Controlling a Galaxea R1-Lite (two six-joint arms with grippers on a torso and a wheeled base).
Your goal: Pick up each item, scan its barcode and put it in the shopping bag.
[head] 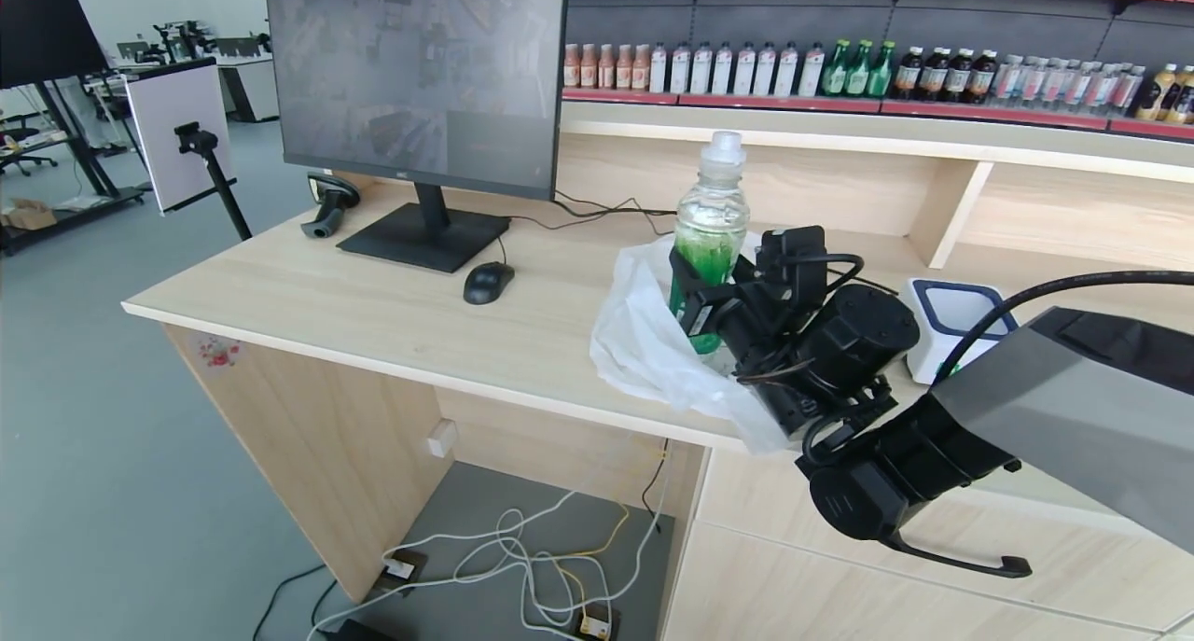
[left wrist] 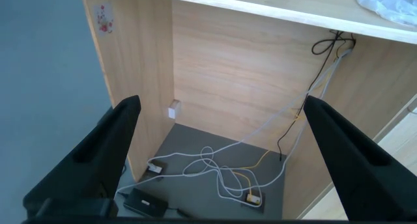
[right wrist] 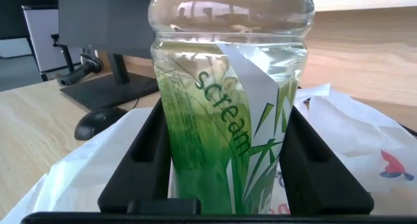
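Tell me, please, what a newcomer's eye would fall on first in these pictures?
First, the clear bottle with a green label, held upright by the right gripper at the mouth of the white shopping bag on the wooden counter. Behind it to the left stands a large dark monitor. The left gripper, open, faces loose cables under the counter.

Clear plastic bottle (head: 714, 216) w/ white cap, green label, upright in right gripper (head: 709, 286), at crumpled white shopping bag (head: 639, 342) near counter (head: 373, 305) front edge
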